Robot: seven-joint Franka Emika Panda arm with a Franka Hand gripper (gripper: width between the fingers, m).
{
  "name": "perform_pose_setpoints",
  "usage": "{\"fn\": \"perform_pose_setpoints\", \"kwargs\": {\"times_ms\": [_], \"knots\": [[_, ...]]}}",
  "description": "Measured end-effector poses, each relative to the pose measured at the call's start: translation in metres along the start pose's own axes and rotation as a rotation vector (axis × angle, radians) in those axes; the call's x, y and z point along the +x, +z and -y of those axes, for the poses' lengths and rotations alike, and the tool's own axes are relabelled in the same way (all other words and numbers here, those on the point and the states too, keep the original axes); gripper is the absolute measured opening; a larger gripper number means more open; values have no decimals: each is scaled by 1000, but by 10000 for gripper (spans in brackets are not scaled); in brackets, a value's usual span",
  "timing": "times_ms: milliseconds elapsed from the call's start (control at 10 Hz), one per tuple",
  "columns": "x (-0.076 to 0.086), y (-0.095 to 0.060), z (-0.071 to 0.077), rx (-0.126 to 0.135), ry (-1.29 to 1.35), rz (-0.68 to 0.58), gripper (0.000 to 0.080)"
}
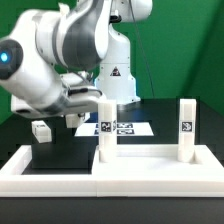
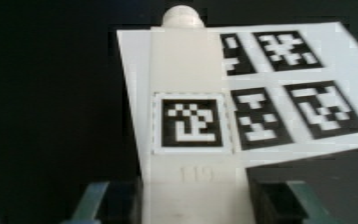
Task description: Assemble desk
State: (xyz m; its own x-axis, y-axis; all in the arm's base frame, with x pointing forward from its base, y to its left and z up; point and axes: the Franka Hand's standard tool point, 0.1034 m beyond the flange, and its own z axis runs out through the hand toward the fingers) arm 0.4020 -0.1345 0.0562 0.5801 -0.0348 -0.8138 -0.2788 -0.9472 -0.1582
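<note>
Exterior view: the gripper [image 2: 190,200] straddles a marked, white, square-section upright leg [image 1: 105,130], grip impossible to tell, its twin [image 1: 186,130] at three o'clock.

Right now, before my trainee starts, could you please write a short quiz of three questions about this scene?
1. True or false: the white plastic square-section leg between the fingers of the hand carries a black-and-white square marker.
2. In the exterior view, how many white legs are upright?
3. In the wrist view, what lies behind the leg? A) the thin flat white marker board B) a red box C) a screwdriver
Key: 1 true; 2 two, counting another leg; 3 A.
</note>
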Motion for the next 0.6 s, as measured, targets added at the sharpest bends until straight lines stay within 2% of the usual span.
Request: {"fn": "perform_pose_setpoints", "kwargs": {"times_ms": [100,200,300,500,600], "knots": [[-11,-20,6,9,-9,-39,288],[-19,-29,11,10,-8,-47,288],[-17,-32,13,5,-15,-68,288],[0,-36,9,-29,-24,-247,288],[11,-29,8,-64,-29,-354,290]]}}
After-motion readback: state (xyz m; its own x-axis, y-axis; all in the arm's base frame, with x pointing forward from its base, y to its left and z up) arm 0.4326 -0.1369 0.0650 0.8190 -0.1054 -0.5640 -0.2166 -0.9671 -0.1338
